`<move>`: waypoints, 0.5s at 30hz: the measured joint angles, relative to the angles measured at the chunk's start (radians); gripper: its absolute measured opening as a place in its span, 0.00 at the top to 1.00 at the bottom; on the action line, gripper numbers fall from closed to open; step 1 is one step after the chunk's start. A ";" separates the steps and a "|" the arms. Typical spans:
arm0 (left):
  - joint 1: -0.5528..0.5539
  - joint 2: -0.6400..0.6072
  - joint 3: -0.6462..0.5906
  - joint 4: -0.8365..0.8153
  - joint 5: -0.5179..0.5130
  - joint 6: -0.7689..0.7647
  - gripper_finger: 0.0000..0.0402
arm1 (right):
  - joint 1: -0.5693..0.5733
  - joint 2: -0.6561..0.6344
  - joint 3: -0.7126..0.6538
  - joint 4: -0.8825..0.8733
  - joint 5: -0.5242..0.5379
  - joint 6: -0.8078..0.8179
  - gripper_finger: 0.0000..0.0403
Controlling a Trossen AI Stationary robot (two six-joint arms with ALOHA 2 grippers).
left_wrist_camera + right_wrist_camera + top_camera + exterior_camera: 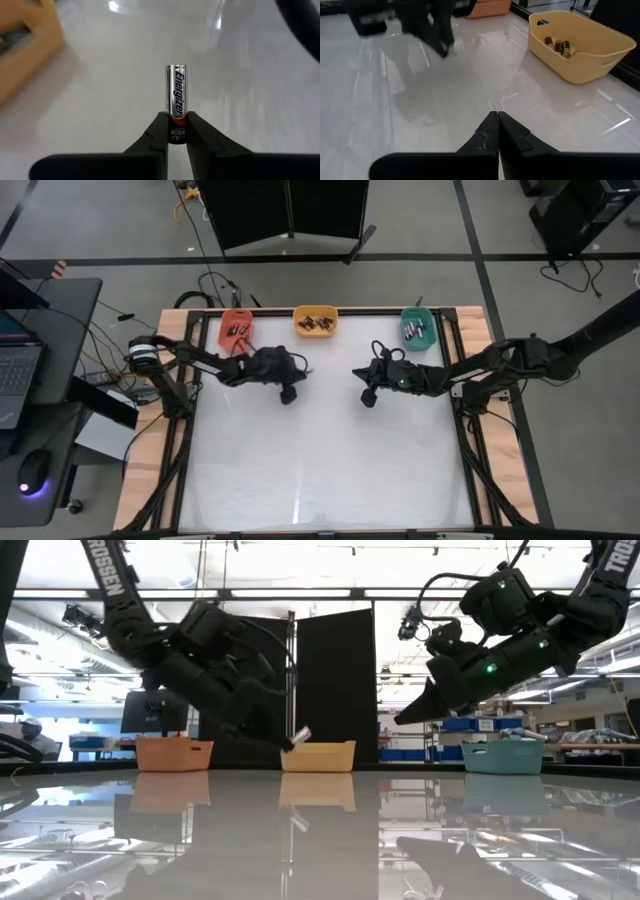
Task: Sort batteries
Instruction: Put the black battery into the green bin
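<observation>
My left gripper [177, 132] is shut on one battery [176, 95], silver with black lettering, a red band and a black end. In the high view this gripper [288, 392] hangs over the table's far middle, in front of the yellow bin [316, 321]. The low view shows the battery [300, 734] well above the table. My right gripper [498, 120] is shut with nothing in it, and it waits [368, 397] above the table to the right of the left one. More batteries lie in the yellow bin [560, 46]. My left gripper pinches the battery's black end [177, 134] between its two fingertips. The fingers slant down from the table's left, and the battery sticks out past them at an angle to them. It is lifted clear of the table, its free silver end [304, 730] tilted upward.
Three small bins stand in a row along the far edge: an orange-red one [237, 329], the yellow one and a teal one [419, 327], each with batteries inside. The white tabletop [320, 470] stretches wide toward the near edge.
</observation>
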 joint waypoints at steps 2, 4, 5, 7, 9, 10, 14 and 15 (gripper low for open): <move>0.015 0.003 -0.036 0.112 0.033 -0.005 0.88 | 0.000 0.029 0.000 0.027 0.000 -0.001 0.98; 0.028 0.011 -0.066 0.187 0.077 -0.018 0.88 | 0.000 0.076 0.000 0.086 0.000 0.005 0.98; 0.033 0.012 -0.075 0.216 0.103 -0.019 0.88 | 0.000 0.103 0.000 0.122 -0.001 0.009 0.98; 0.040 0.011 -0.085 0.282 0.136 -0.018 0.88 | -0.001 0.161 0.001 0.201 -0.021 0.011 0.98; 0.051 0.010 -0.096 0.327 0.158 -0.020 0.88 | -0.001 0.222 0.003 0.284 -0.049 0.013 0.98; 0.054 0.010 -0.099 0.337 0.163 -0.019 0.88 | -0.001 0.252 0.007 0.315 -0.062 0.015 0.98; 0.071 0.010 -0.111 0.344 0.169 -0.018 0.88 | -0.001 0.365 0.046 0.362 -0.069 0.019 0.98; 0.077 0.010 -0.117 0.341 0.170 -0.018 0.88 | -0.001 0.391 0.062 0.362 -0.069 0.019 0.98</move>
